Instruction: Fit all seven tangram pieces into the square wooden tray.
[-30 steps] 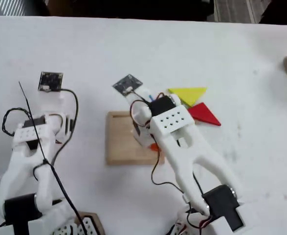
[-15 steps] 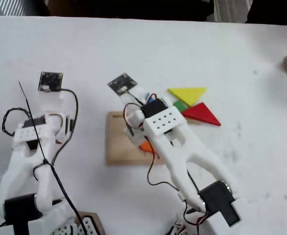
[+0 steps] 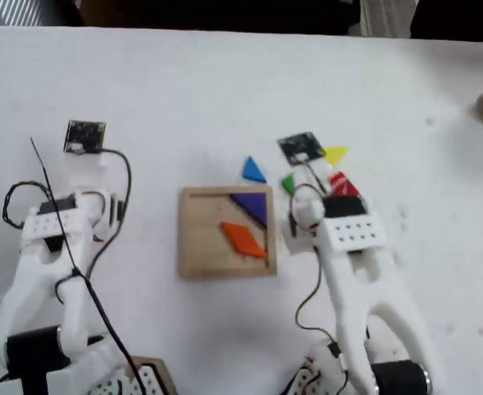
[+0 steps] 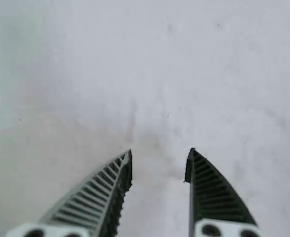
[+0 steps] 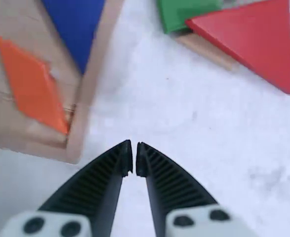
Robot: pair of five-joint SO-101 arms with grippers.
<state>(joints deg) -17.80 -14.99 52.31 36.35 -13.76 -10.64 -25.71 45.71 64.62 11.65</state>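
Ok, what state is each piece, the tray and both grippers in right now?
Wooden tray: two pieces inside
Orange parallelogram: flat in tray
Dark blue triangle: flat in tray
Light blue triangle: outside tray
Green piece: outside tray
Red triangle: outside tray
Yellow triangle: outside tray
Left gripper: open, empty
Right gripper: shut, empty

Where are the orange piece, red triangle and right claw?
orange piece (image 5: 33, 86), right wrist view, face centre.
red triangle (image 5: 256, 39), right wrist view, face centre.
right claw (image 5: 134, 159), right wrist view, between fingertips.
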